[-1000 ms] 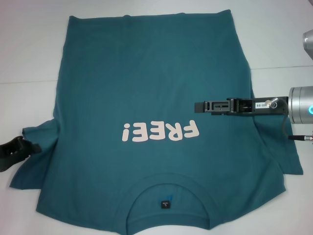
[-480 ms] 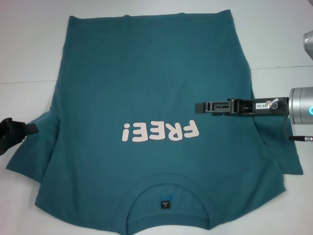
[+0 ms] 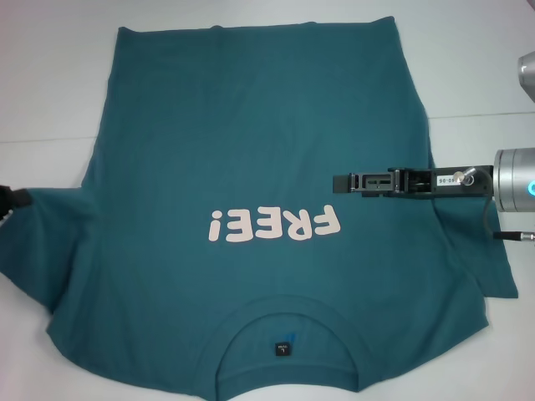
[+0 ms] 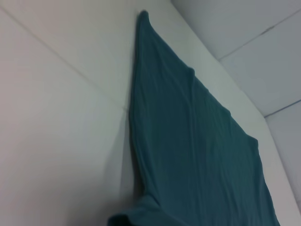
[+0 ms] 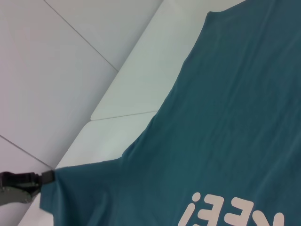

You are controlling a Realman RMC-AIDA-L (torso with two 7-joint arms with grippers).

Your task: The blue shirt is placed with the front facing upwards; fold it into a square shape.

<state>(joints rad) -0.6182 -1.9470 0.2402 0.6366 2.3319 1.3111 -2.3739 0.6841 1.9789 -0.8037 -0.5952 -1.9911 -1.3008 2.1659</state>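
Observation:
The blue shirt [image 3: 251, 125] lies flat on the white table, front up, with its pink "FREE!" print [image 3: 276, 225] and its collar with the black label [image 3: 284, 347] nearest me. At the far left edge of the head view my left gripper [image 3: 10, 199] is shut on the tip of the left sleeve. The sleeve is stretched out sideways from it. The right wrist view shows that same left gripper [image 5: 46, 175] pinching the sleeve corner of the shirt [image 5: 235, 117]. My right gripper [image 3: 338, 181] lies level over the shirt's right side, fingers open, pointing left. The left wrist view shows only the shirt [image 4: 188, 141] and the table.
The white table [image 3: 50, 83] has a seam line running across it at both sides of the shirt. My right arm's silver wrist [image 3: 514, 180] hangs over the right sleeve. A dark cable [image 3: 512, 235] sticks out below it.
My left gripper has moved left and up toward the picture's edge, pulling the left sleeve out flat with it. The right gripper has stayed put.

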